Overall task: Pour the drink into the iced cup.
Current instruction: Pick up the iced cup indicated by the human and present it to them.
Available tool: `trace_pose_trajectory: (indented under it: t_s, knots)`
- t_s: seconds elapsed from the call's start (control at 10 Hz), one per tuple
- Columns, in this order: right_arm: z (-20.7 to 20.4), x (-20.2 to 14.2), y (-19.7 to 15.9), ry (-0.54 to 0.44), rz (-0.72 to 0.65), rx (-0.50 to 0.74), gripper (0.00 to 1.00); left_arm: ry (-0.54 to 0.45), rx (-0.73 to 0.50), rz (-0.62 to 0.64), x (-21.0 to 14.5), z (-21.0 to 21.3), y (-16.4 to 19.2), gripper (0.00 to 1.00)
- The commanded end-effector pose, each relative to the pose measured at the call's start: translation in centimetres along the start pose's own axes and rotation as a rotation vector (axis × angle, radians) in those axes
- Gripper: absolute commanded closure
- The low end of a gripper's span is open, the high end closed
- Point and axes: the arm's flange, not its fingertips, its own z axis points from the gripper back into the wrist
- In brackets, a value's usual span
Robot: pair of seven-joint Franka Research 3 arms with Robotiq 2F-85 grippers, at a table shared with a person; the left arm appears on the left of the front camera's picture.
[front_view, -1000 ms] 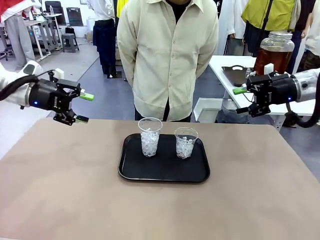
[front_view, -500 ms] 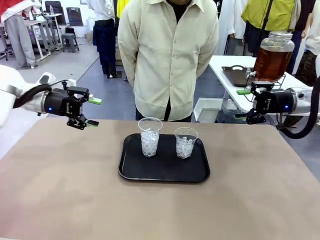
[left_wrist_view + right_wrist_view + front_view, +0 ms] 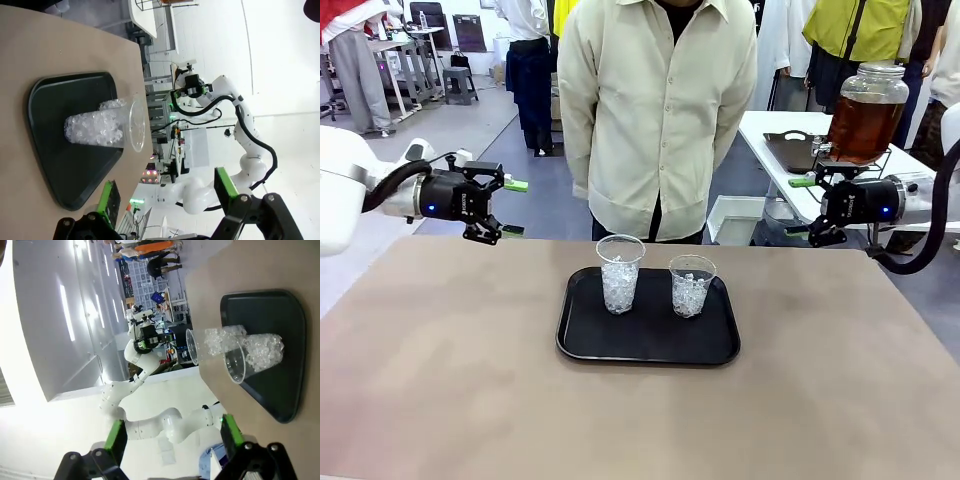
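A: Surface, near end?
B: Tan tabletop [image 3: 440, 380], bare along near edge. Black tray [image 3: 650, 350] mid-table, a bit toward far side. Two clear cups upright on it, both w/ ice: left cup [image 3: 620, 272], right cup [image 3: 691, 285], side by side w/ small gap.

A: Grippers?
B: Left gripper [image 3: 513, 208] above far-left table edge, jaws spread wide, nothing between. Right gripper [image 3: 800, 207] just past far-right corner, same: spread, empty. Both pointing inward, well apart from tray.

A: Behind that?
B: Person [image 3: 655, 110] in cream shirt standing at far side, centred, hands hidden. Beyond: grey floor, other tables, ppl farther off.

A: Drink?
B: Clear amber-brown drink [image 3: 860, 128], tea-coloured, filling most of big glass jar [image 3: 866, 80] w/ metal lid. On white side table [image 3: 770, 125], far right, behind right gripper.

A: Room to move?
B: Open tabletop all round tray; wide bare strips L and R betw. tray and table edges.
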Motion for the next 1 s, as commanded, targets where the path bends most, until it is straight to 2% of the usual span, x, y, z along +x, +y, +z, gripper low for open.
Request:
trace_pose_trajectory:
  t_s: [0.0,0.9]
  knots:
    - [-0.10,0.50,0.55,-0.003,-0.003,0.004,0.00,0.009,-0.016,0.014,-0.09,0.26,0.15,0.00]
    - [-0.01,0.00,0.00,0.000,0.000,0.000,0.00,0.000,0.000,0.000,0.00,0.00,0.00,0.00]
